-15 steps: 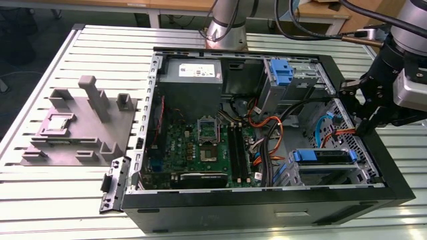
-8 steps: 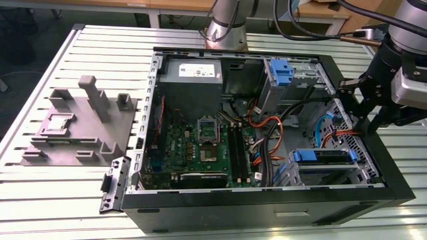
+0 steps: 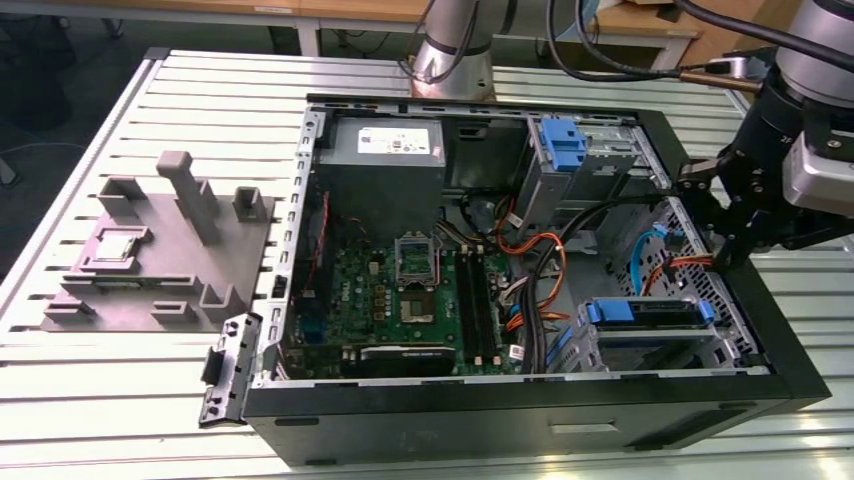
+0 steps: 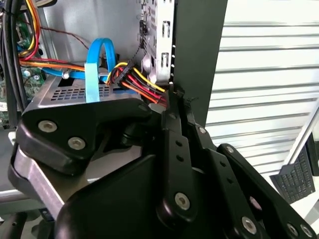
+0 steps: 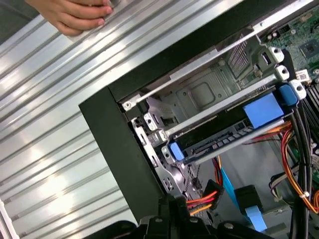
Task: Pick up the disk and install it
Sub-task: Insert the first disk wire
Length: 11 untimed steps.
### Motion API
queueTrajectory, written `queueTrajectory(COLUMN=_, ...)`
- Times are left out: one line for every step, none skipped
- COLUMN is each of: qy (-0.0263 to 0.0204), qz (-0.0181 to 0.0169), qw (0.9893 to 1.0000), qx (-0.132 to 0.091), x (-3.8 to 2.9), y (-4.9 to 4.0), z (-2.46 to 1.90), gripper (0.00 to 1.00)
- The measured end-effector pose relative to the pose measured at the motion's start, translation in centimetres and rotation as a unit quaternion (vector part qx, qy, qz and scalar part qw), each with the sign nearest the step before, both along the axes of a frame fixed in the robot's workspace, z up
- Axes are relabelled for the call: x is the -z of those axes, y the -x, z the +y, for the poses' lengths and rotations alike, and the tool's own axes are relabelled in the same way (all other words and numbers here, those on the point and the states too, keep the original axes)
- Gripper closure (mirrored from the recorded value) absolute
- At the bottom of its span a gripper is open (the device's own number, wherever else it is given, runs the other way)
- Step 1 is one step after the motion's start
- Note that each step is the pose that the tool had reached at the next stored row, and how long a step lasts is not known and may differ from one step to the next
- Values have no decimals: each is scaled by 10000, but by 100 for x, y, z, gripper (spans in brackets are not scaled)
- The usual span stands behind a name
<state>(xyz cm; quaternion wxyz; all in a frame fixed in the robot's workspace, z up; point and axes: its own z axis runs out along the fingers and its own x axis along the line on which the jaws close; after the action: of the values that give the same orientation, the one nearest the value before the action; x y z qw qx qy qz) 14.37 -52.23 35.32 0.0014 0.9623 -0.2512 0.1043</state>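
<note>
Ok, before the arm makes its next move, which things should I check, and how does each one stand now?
1. Disk in the drive cage: ok; fully seated: cannot tell.
2. Gripper shut and holding nothing: not ok; it holds the red and orange cable bundle.
3. People away from the work area: not ok; a hand rests on the table beside the case.
4. Cables away from the gripper: not ok; the red and orange bundle is between its fingers.
5. Case side open for access: ok.
</note>
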Motion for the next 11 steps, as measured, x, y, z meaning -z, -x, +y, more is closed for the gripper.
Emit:
queueTrajectory(qy=3, qz=0, qw=10000, qx=0, x=-19, y=0, z=0, gripper=83)
queueTrajectory(qy=2, qz=0, qw=10000, qx=0, x=-20, y=0, z=0, gripper=83)
queueTrajectory(qy=2, qz=0, qw=10000, qx=0, x=-20, y=0, z=0, gripper=83)
queueTrajectory(qy=2, qz=0, qw=10000, qx=0, x=-20, y=0, z=0, gripper=83)
queueTrajectory(qy=3, qz=0, qw=10000, qx=0, x=-20, y=0, z=0, gripper=83)
queueTrajectory(qy=3, qz=0, qw=10000, qx=0, x=-20, y=0, z=0, gripper=83)
queueTrajectory(qy=3, qz=1, qw=10000, qx=-1, x=-20, y=1, z=0, gripper=83)
queueTrajectory(qy=4, qz=1, qw=10000, qx=-2, x=-21, y=9, z=0, gripper=83)
queueTrajectory(qy=4, qz=0, qw=10000, qx=-2, x=-21, y=20, z=0, gripper=83)
queueTrajectory(qy=3, qz=0, qw=10000, qx=-2, x=-20, y=38, z=0, gripper=83)
queueTrajectory(qy=3, qz=1, qw=10000, qx=-2, x=-20, y=58, z=0, gripper=83)
